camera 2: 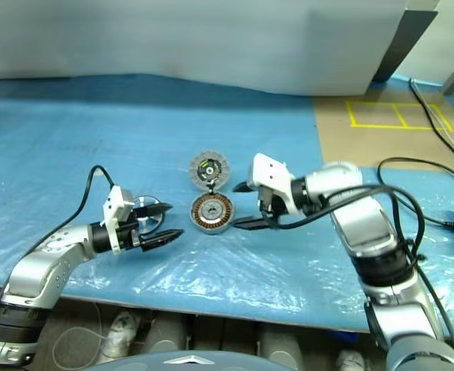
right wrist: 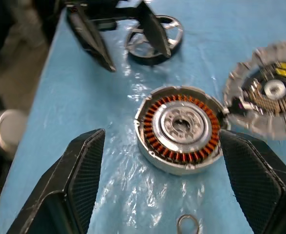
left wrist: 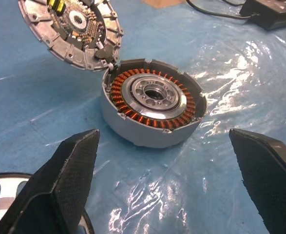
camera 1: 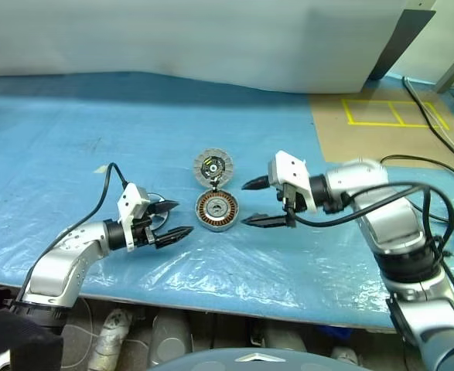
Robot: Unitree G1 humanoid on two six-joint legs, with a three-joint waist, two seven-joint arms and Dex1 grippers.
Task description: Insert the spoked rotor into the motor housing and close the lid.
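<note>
A blue plastic-covered tabletop point(camera 1: 72, 154) meets a pale wall. Both the left gripper point(camera 1: 176, 220) and right gripper point(camera 1: 251, 202) hold their fingers apart, empty, flanking the motor housing point(camera 1: 216, 210).

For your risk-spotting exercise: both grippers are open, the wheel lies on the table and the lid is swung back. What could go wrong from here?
1. The spoked wheel lies flat on crinkled plastic sheet behind the left gripper; a grab may slip or snag the sheet.
2. The housing stands loose; a nudge from the right gripper might shift it.
3. The hinged lid could drop shut early.
</note>
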